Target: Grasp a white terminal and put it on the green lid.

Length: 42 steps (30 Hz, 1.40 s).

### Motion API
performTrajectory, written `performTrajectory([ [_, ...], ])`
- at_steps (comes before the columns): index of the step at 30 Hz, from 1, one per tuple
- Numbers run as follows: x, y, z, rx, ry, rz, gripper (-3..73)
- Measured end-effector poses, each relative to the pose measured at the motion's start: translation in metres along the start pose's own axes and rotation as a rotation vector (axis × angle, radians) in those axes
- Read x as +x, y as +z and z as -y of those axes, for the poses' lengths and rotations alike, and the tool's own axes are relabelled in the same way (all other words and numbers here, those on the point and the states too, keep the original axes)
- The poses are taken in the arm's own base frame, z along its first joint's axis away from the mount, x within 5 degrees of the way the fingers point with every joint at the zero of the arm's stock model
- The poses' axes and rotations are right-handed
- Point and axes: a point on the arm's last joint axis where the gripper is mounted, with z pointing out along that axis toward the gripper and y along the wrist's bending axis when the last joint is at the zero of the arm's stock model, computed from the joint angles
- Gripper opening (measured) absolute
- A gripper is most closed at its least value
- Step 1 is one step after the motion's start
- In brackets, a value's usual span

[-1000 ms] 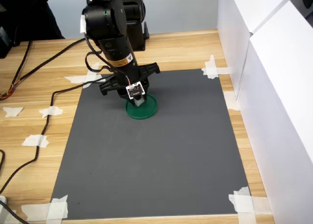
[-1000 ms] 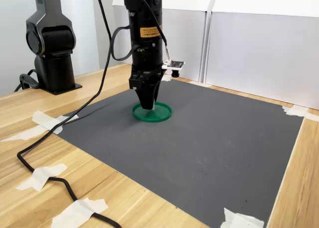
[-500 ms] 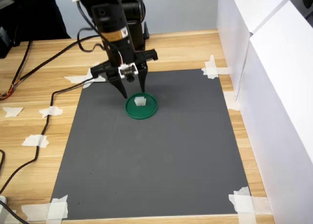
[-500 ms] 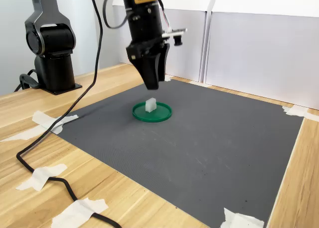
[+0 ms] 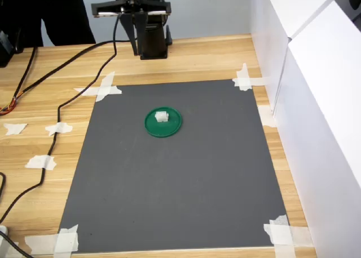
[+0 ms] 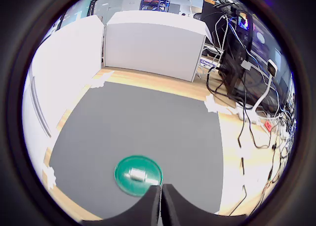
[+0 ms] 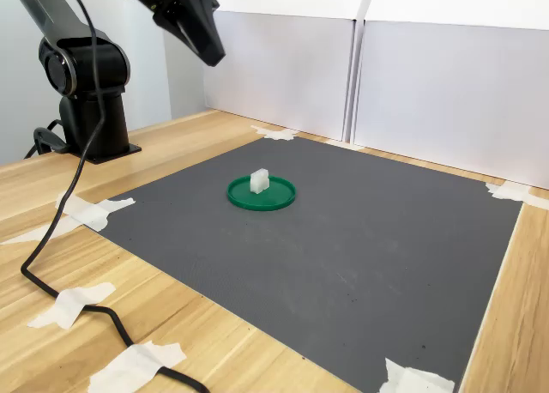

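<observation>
Claw closed and empty, white terminal on green lid

A small sign with partly legible text appears in the wrist view. A monitor in the upper right of the wrist view shows coloured marks, too small and blurred to read.

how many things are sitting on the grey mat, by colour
white: 1, the white terminal
green: 1, the green lid under it
total: 2
</observation>
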Motion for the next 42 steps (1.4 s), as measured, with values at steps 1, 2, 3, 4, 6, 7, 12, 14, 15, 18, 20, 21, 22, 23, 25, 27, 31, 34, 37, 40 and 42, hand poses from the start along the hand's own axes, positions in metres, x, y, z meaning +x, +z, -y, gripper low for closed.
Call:
performTrajectory([
  [1,0.009,-0.004,-0.002,0.004,0.006,0.017,-1.6],
  [2,0.019,-0.007,-0.005,0.006,0.013,0.026,-1.6],
  [3,0.029,-0.009,-0.007,0.009,0.018,0.034,-1.6],
  [4,0.038,-0.010,-0.009,0.011,0.021,0.042,-1.6],
  [6,0.053,-0.010,-0.012,0.016,0.035,0.051,-1.6],
  [7,0.060,-0.011,-0.013,0.019,0.047,0.061,-1.6],
  [12,0.075,-0.012,-0.016,0.042,0.086,0.164,-1.6],
  [14,0.077,-0.013,-0.017,0.048,0.091,0.201,-1.6],
  [15,0.078,-0.013,-0.017,0.051,0.095,0.218,-1.6],
  [18,0.083,-0.011,-0.018,0.056,0.088,0.243,-1.6],
  [20,0.088,-0.009,-0.019,0.058,0.069,0.237,-1.6],
  [21,0.090,-0.008,-0.020,0.062,0.060,0.236,-1.6],
  [22,0.093,-0.007,-0.020,0.070,0.050,0.235,-1.6],
  [23,0.094,-0.007,-0.019,0.081,0.047,0.238,-1.6],
  [25,0.096,-0.008,-0.018,0.111,0.057,0.254,-1.6],
  [27,0.097,-0.008,-0.017,0.142,0.071,0.270,-1.6],
  [31,0.100,-0.009,-0.016,0.167,0.089,0.287,-1.6],
  [34,0.103,-0.006,-0.017,0.169,0.091,0.296,-1.6],
  [37,0.103,-0.005,-0.017,0.175,0.089,0.316,-1.6],
  [40,0.101,-0.006,-0.016,0.180,0.088,0.337,-1.6],
  [42,0.101,-0.006,-0.016,0.181,0.088,0.341,-1.6],
])
